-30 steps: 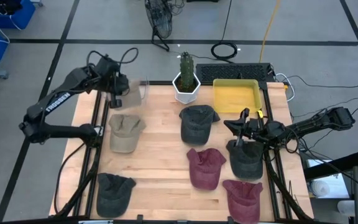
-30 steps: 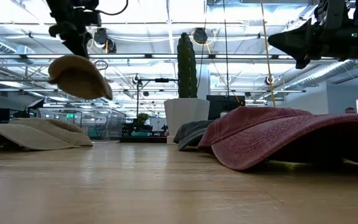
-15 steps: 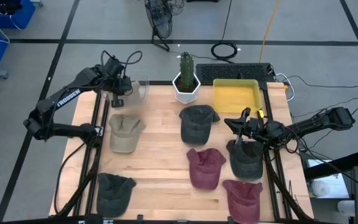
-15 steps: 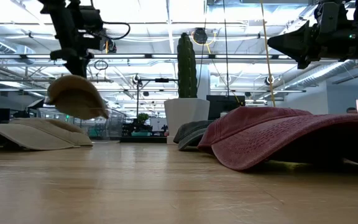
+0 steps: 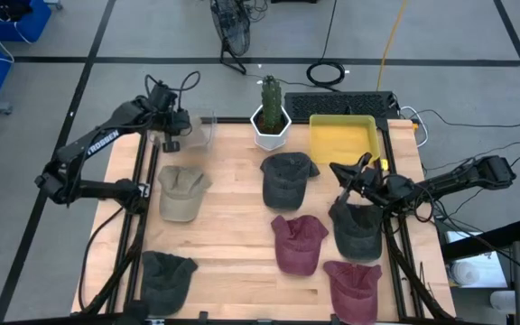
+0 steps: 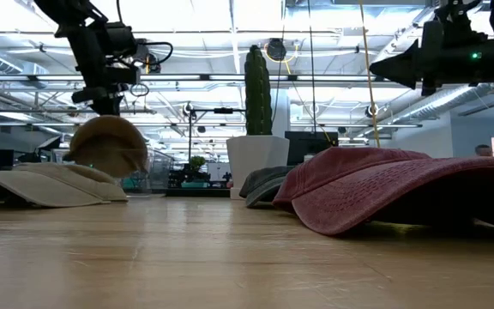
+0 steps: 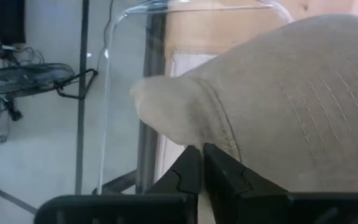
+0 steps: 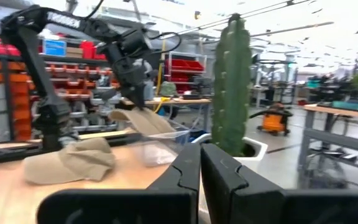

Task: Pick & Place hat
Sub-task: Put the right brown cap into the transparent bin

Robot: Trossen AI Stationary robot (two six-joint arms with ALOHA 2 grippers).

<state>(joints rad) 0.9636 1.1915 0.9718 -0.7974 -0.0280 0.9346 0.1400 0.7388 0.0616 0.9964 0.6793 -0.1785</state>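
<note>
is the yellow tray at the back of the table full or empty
Empty. In the high view the yellow tray shows only its bare yellow floor, with no hat inside.

My left gripper (image 7: 201, 163) hangs over the clear plastic bin (image 5: 199, 132) at the far left corner of the wooden table (image 5: 233, 239), pinching a tan cap (image 7: 303, 106) above it. A second tan cap (image 5: 180, 191) lies just nearer. Right of the bin stand the potted cactus (image 5: 270, 112) and then the yellow tray (image 5: 342, 139). My right gripper (image 5: 338, 171) hovers at the right edge, above the dark grey cap (image 5: 357, 228).
</note>
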